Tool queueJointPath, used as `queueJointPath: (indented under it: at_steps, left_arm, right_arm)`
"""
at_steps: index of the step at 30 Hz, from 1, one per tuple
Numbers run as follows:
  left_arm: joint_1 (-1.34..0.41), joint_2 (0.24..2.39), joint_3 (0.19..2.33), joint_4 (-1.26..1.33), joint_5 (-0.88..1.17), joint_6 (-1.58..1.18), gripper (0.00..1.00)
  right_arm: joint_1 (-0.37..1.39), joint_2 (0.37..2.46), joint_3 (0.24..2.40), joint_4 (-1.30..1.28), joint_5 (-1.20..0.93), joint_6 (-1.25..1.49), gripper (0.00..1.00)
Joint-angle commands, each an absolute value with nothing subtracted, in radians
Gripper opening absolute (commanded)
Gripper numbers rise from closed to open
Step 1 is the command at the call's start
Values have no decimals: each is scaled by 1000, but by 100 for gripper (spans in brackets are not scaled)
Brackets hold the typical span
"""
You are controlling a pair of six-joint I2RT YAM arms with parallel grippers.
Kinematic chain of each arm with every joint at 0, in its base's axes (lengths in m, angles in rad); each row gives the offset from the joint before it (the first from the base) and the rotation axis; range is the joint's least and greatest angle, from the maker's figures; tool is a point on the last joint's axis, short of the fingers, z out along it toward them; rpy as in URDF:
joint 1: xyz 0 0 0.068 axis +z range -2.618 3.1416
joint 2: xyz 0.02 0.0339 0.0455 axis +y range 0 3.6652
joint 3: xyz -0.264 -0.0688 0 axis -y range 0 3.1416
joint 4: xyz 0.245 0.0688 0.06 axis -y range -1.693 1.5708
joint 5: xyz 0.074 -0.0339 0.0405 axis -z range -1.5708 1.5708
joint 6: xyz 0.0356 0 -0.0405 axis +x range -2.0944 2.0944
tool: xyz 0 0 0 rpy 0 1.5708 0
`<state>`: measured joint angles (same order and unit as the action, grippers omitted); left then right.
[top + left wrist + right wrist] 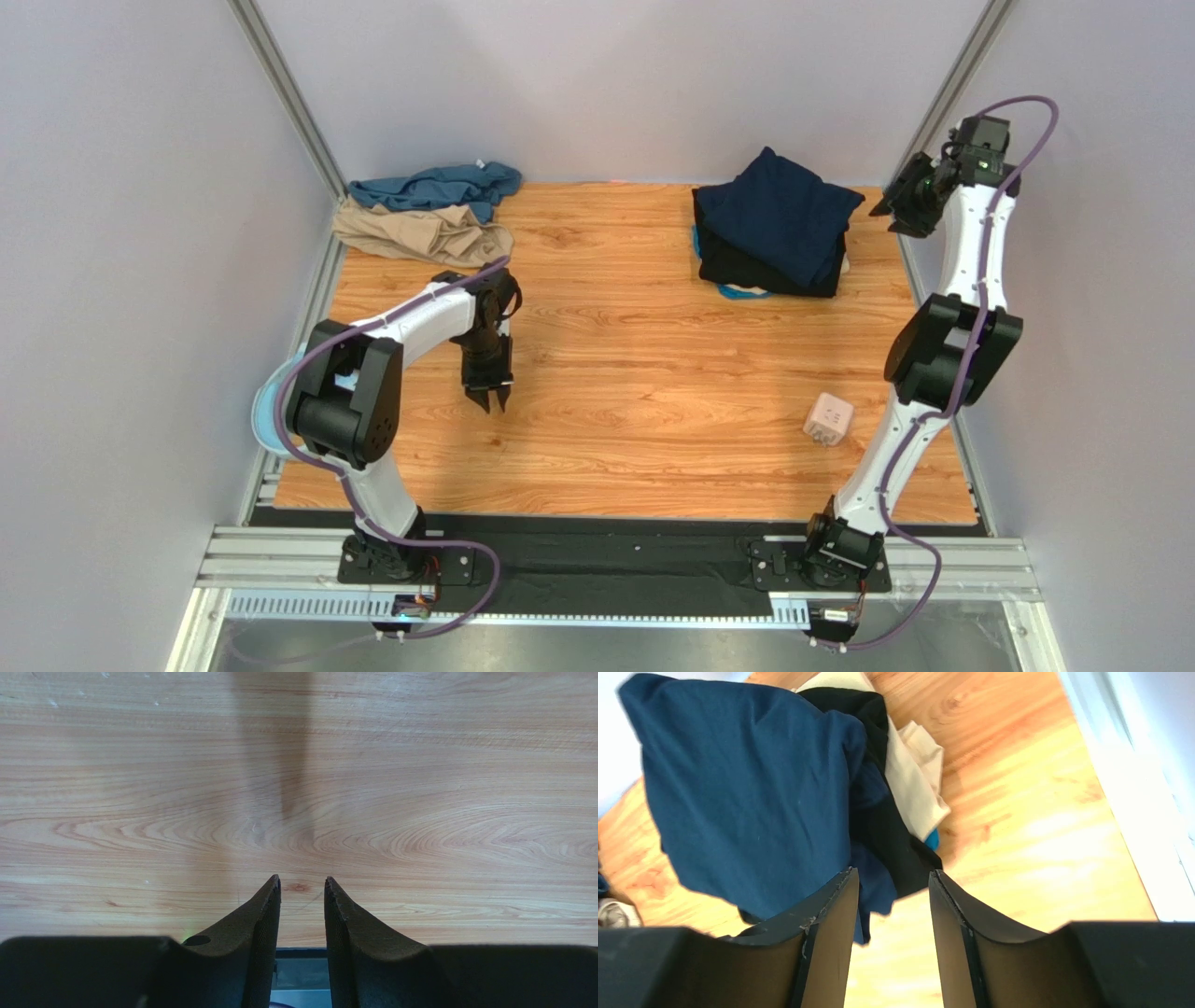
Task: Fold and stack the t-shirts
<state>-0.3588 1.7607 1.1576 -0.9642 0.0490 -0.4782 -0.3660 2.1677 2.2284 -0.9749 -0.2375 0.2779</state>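
A teal blue t-shirt (435, 186) and a tan beige t-shirt (421, 231) lie crumpled at the back left. At the back right a folded dark navy t-shirt (779, 207) lies on a black t-shirt (744, 266); the right wrist view shows the navy (745, 791), the black (892, 833), and pale beige cloth (913, 777) under them. My left gripper (488, 396) (302, 880) points down over bare wood, slightly open and empty. My right gripper (898, 210) (892, 873) is raised beside the stack's right side, open and empty.
A small white cube (828, 419) sits on the table at the front right. A pale blue ring (260, 420) shows at the left edge behind my left arm. Grey walls and metal rails (302, 105) close in the wooden table (631, 378).
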Motion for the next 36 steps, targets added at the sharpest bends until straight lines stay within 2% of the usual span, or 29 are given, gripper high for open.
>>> queueJointPath:
  at_steps: [1,2,3,5,6,7,11,13,14,15,17,19,21,22,25,36]
  left_arm:
    - [-367,1764,1218,-956,67,-499,36]
    - [-367,1763,1223,-956,69,-497,36]
    - [-367,1766,1230,-950,69,-495,36]
    - [-367,1767,1235,-940,71,-486,37]
    - [-367,1770,1252,-942,64,-485,35]
    - [-367,1772,1261,-945,55,-480,33]
    - [-367,1764,1322,-954,26,-472,22]
    - [-367,1758,1374,-960,9,-469,13]
    - [-364,1756,1393,-962,12,-466,1]
    - [-361,1755,1432,-960,17,-465,0]
    - [-351,1759,1479,-960,20,-465,0]
    - [-339,1775,1555,-979,14,-477,0]
    - [-322,1793,1630,-999,37,-489,12]
    - [-321,1799,1652,-1006,52,-489,15]
    - [-321,1793,1678,-1003,92,-502,18]
    - [-322,1620,1341,-859,158,-568,21]
  right_arm:
    - [-360,2042,2143,-939,-299,301,43]
    - [-360,2013,2117,-924,-308,326,38]
    - [-362,2000,2064,-913,-345,351,23]
    - [-361,1979,2002,-873,-447,403,14]
    - [-351,1964,1982,-879,-503,426,1]
    - [-345,1951,1923,-882,-532,445,0]
    - [-269,1864,1720,-841,-640,476,0]
    - [-175,1798,1671,-856,-629,419,5]
    - [-137,1777,1634,-880,-617,388,7]
    - [-61,1761,1617,-888,-605,347,8]
    - [-5,1735,1571,-903,-612,338,9]
    - [92,1727,1539,-902,-653,342,18]
    - [155,1724,1502,-903,-641,347,33]
    - [173,1723,1496,-904,-628,345,36]
    - [232,1744,1486,-919,-594,330,37]
    - [365,1871,1526,-1020,-557,324,35]
